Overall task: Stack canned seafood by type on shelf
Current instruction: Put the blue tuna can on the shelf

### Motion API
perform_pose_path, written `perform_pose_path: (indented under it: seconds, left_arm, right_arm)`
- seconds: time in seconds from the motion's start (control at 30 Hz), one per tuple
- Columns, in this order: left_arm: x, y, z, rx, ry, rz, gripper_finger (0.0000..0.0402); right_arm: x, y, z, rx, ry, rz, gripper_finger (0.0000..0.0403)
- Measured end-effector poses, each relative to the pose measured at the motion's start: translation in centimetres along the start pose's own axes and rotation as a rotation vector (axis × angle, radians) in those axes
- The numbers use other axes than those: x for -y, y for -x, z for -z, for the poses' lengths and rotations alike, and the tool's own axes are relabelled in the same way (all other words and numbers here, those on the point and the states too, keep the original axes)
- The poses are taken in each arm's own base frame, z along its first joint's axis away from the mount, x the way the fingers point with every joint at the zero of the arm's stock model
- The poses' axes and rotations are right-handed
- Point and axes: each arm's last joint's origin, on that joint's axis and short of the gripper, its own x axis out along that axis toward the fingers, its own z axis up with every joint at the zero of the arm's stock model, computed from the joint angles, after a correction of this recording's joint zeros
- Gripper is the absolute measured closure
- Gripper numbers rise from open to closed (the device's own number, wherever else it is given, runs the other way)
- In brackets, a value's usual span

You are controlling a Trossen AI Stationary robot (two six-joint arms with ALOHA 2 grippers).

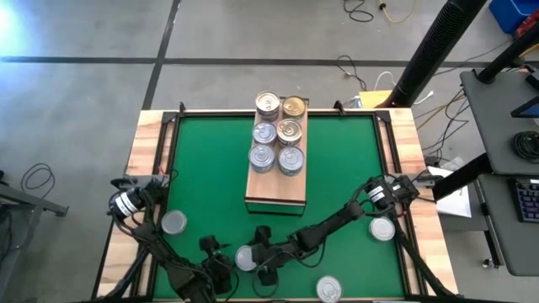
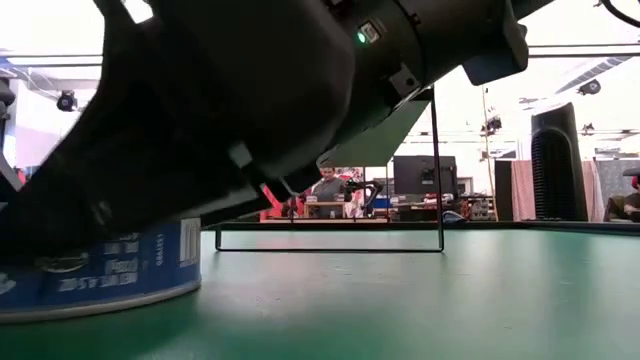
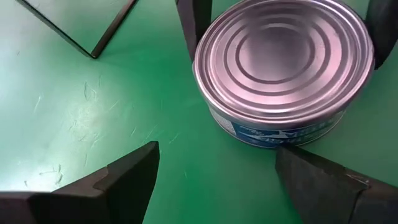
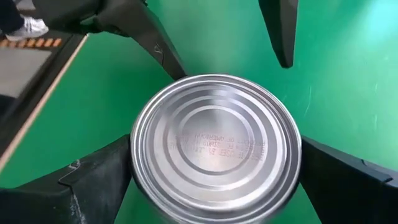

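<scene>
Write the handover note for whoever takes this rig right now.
Right gripper: open, fingers on either side of a can near the table's front, not closed on it.
Left gripper: open, beside that same can, holding nothing.
Done: six cans on the shelf, silver tops in one column, gold and silver in the other.
Left: this can plus three loose cans on the green mat.

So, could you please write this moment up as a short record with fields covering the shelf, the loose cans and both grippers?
shelf: wooden shelf at the mat's far centre, six cans in two columns, one gold-topped
loose cans: four on the green mat, including a blue-labelled can near the front edge
left gripper: open, beside the blue-labelled can, not gripping
right gripper: open, fingers either side of that can
</scene>
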Motion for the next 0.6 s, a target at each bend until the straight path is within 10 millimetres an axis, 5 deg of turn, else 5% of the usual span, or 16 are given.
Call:
perform_pose_path:
  seconds: [0.6]
  left_arm:
    - [0.4, -0.1, -0.8, 0.086, 0.093, -0.011, 0.0092]
  right_arm:
    - [0.9, -2.0, 3.5, -0.11, 0.093, 0.092, 0.0002]
